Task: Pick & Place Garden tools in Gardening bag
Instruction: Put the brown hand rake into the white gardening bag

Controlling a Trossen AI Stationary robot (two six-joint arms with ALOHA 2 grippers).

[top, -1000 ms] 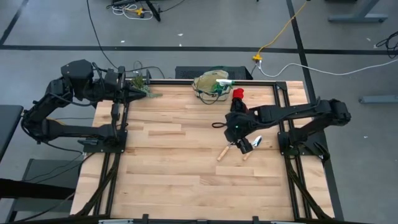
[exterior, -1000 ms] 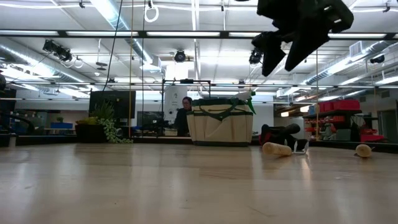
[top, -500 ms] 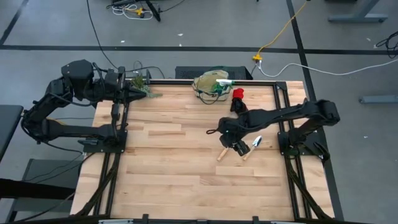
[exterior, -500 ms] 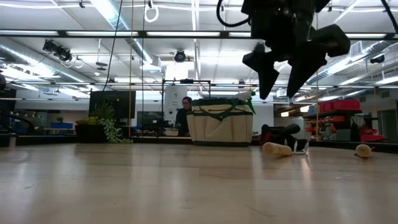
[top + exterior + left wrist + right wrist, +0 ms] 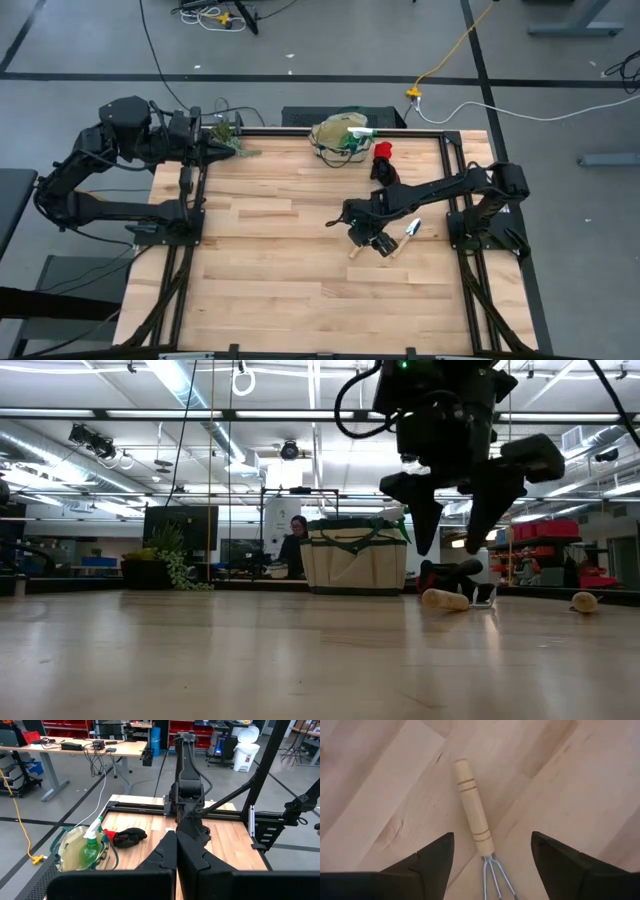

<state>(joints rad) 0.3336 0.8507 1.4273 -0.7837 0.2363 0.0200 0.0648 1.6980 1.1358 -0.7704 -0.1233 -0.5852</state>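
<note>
From above, the gardening bag (image 5: 340, 134) sits at the table's (image 5: 270, 270) far edge, with the red-and-black glove (image 5: 383, 160) just beside it. The right gripper (image 5: 366, 236) hovers over the hand rake (image 5: 359, 245), and the trowel (image 5: 407, 236) lies near it. The left gripper (image 5: 236, 148) is held high at the far left corner, overlapping a leafy plant (image 5: 222, 130) in view. A second ago the right gripper was farther right, between rake and trowel; it has since slid left.

Across the tabletop, the right gripper (image 5: 447, 525) hangs spread above the wood, lower than before, partly covering the bag (image 5: 354, 562); a person (image 5: 295, 546) sits beyond.

Past the left wrist, its fingers (image 5: 170, 852) are pressed together; a green plastic item (image 5: 90, 849) shows inside the bag (image 5: 64, 851).

Under the right wrist, wide-apart fingers (image 5: 436, 856) straddle the rake (image 5: 475, 825) without touching it.
</note>
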